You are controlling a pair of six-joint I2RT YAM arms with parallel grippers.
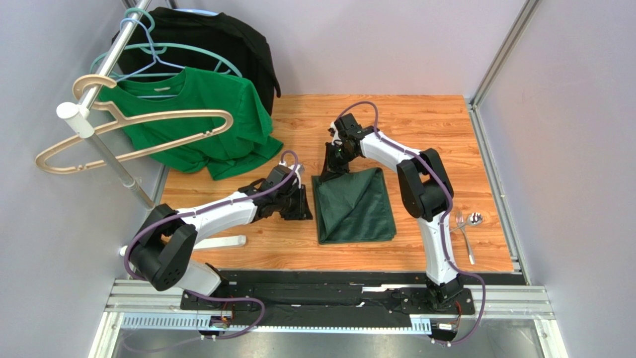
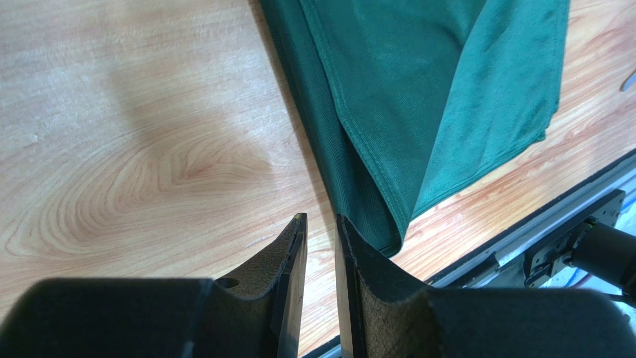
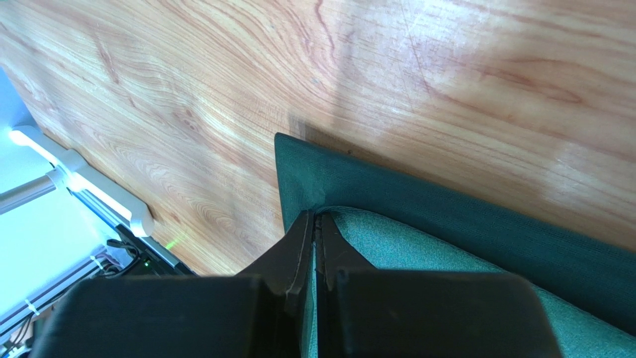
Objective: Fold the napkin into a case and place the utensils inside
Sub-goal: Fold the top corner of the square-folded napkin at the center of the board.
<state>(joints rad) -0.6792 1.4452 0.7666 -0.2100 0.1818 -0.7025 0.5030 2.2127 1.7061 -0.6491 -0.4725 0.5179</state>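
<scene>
Right fingers [image 3: 315,227] are pressed together on the napkin [image 1: 357,209], pinching the lighter upper layer right at its far-left corner, with the darker lower layer spread flat on the tabletop [image 1: 418,119] just beyond the tips. Over to the left fingers [image 2: 298,237]: they are a narrow slit apart with bare wood showing through the gap and nothing between them. They hang just beside the napkin's near-left corner, whose rounded fold sits right next to the tip of the right-hand finger without being caught. The napkin lies in the middle of the tabletop, between the two arms, closer to the near edge than to the far wall. There is plenty of open wood beyond it on the far side, and a clear strip to its left under the left arm. On the near side only a thin band of wood separates it from the black base rail [image 1: 336,287]. The utensils [image 1: 466,224] lie well apart to the right, close to the side wall. Off at the far left, a brighter green T-shirt [image 1: 216,127] spills onto the wood. The napkin itself is plain dark green and roughly square, doubled over, with a crease running diagonally across the top layer and soft creases fanning out from the pinched corner.
</scene>
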